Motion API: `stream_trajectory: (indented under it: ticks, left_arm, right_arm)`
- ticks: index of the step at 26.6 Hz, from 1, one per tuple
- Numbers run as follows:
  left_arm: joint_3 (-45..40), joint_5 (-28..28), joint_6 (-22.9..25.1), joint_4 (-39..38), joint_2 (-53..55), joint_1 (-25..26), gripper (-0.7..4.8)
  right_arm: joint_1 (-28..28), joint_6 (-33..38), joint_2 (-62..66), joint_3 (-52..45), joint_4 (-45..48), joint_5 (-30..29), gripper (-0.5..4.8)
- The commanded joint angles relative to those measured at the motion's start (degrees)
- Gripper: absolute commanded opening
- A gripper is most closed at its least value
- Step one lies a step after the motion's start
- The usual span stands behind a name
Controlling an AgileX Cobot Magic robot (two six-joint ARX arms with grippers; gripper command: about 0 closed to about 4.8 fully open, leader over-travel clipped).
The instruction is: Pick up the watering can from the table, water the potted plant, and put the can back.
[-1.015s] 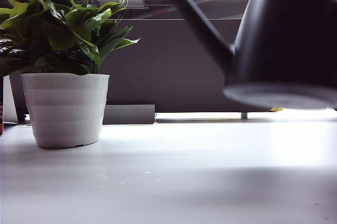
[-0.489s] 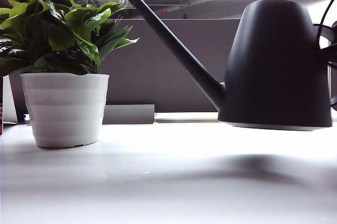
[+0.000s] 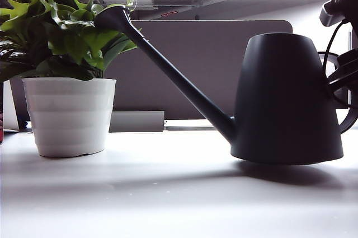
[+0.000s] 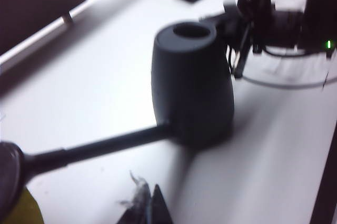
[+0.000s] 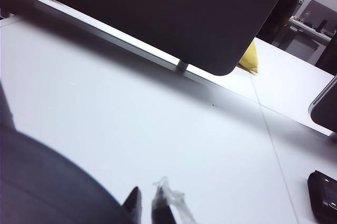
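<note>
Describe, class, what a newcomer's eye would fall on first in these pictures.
The dark watering can dominates the right of the exterior view, its base just above the table, with the right gripper shut on its handle. Its long spout ends among the leaves of the potted plant on the left.

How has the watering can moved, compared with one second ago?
Yes. The watering can, held by the right hand, has come down toward the table, its spout tip now beside the unmoved potted plant.
</note>
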Motion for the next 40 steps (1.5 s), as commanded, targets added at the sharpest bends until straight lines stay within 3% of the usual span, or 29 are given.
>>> stream_trajectory:
  ticks: [1,11,12,13,14,15,19,22,24,28,30,31,32,35,40]
  left_arm:
    - [0.0,0.1,1.3,-1.6,0.0,0.0,-0.06]
    - [0.1,0.1,1.3,-1.7,0.0,0.0,-0.06]
    - [0.1,0.1,1.3,-1.7,0.0,0.0,-0.06]
    - [0.1,0.1,1.3,-1.7,0.0,0.0,-0.06]
    - [0.1,0.1,1.3,-1.7,0.0,0.0,-0.06]
    - [0.1,0.1,1.3,-1.7,0.0,0.0,-0.06]
    - [0.1,0.0,1.3,-1.7,0.0,0.0,-0.06]
    - [0.1,-1.3,1.0,-1.8,-0.1,0.0,-0.06]
    - [0.1,-2.3,0.8,-1.8,-0.2,0.0,-0.06]
    - [0.1,-2.3,0.6,-1.8,-0.5,0.0,-0.06]
    - [0.1,-3.1,-2.4,-1.8,-1.0,0.0,-0.06]
    - [0.1,-5.4,-4.9,-1.7,-2.4,0.0,-0.06]
    - [0.1,-6.4,-5.3,-1.7,-3.3,0.0,-0.06]
    - [0.0,-7.8,-7.4,-2.8,-10.2,0.1,-0.06]
    - [-5.7,-7.3,-15.6,-4.2,-23.0,0.0,-0.06]
  right_arm:
    - [0.0,3.1,1.1,1.2,10.4,-0.1,-0.01]
    - [0.0,4.2,2.5,1.2,8.7,-0.1,0.14]
    - [0.0,4.2,2.5,1.2,8.7,-0.1,0.58]
    - [0.0,4.3,2.4,1.2,8.7,-0.1,1.6]
    - [0.0,4.3,2.4,1.2,8.7,-0.1,2.09]
    - [0.0,4.5,2.4,1.2,8.7,-0.1,2.26]
    - [0.0,4.5,1.7,0.9,8.2,0.5,2.26]
    - [0.4,4.5,-2.3,-1.8,5.2,4.9,2.25]
    - [0.4,4.4,-8.9,-4.2,1.5,6.4,2.25]
    - [0.4,4.1,-24.1,-4.5,-14.9,6.5,2.25]
    - [1.6,8.0,-33.6,-4.4,-22.9,5.8,1.37]
    - [3.7,10.0,-40.8,-3.8,-28.5,5.9,-0.16]
    - [4.6,10.0,-43.9,-3.2,-31.9,6.1,0.0]
    - [6.8,12.1,-56.2,2.7,-53.7,5.9,-0.01]
    - [6.8,23.2,-66.4,3.2,-64.2,0.2,-0.01]
